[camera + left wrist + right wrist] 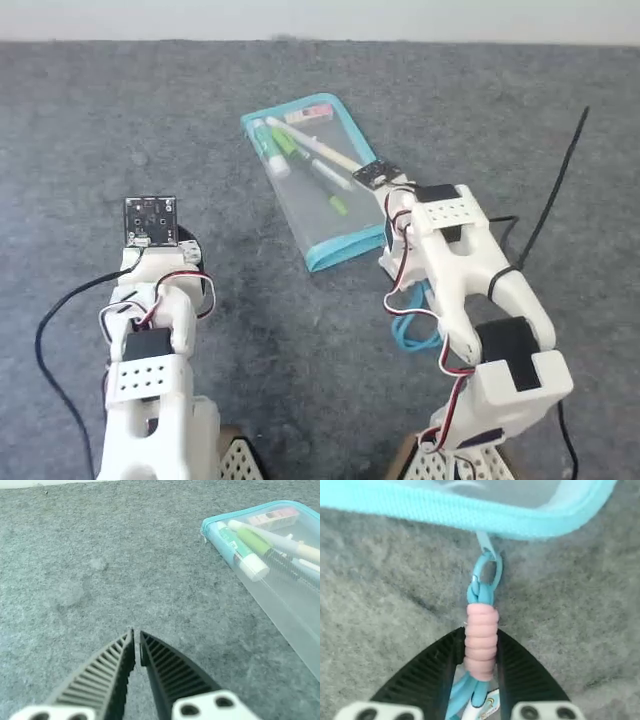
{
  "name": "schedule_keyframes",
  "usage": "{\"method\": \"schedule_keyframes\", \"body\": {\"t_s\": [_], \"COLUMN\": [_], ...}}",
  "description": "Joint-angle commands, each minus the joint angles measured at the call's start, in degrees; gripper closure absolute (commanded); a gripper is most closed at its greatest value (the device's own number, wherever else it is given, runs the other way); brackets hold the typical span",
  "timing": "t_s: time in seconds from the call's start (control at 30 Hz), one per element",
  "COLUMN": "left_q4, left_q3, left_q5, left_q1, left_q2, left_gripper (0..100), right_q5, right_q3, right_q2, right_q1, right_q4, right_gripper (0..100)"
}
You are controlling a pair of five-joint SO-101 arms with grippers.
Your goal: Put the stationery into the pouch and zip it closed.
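Clear pouch (330, 258) with turquoise trim, pink-beaded turquoise cord (481, 645), green and white pens (285, 143), grey table (100, 120)

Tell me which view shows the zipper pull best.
Right wrist view: the pink sleeve on the teal cord, clamped in the right gripper. The high view shows that cord looped beside the arm; the left wrist view, the pouch's pen end.

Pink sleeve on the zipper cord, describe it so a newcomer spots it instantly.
Find the clear, teal-edged pouch on the grey mat. A teal cord leaves its edge, and the pink sleeve wraps it, pinched in the right tool. It is ribbed, unlike the smooth cord.
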Motion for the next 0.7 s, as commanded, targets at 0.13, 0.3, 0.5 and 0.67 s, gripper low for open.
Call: {"method": "schedule_keyframes", "body": {"t_s": [0.13,0.3,0.5,0.67], "left_q4": [0.3,0.3,0.3,0.3], "left_q3": [-0.4,-0.4,-0.4,-0.4], "left_q5": [0.5,0.5,0.5,0.5], "left_q1": [0.2,0.2,0.2,0.2], "left_q2": [-2.5,-2.5,-2.5,-2.5], "left_gripper": [98,98,98,98], "right_q5": [-0.6,-0.7,-0.7,-0.7], "right_q3": [-3.2,-3.1,-3.3,-3.4], "right_q2": [-1.4,-1.4,-1.4,-1.6], "right_q1": [0.7,0.7,0.6,0.7], "right_q4": [1.1,1.1,0.7,-0.2], "right_gripper": [90.7,85.3,85.3,90.3]}}
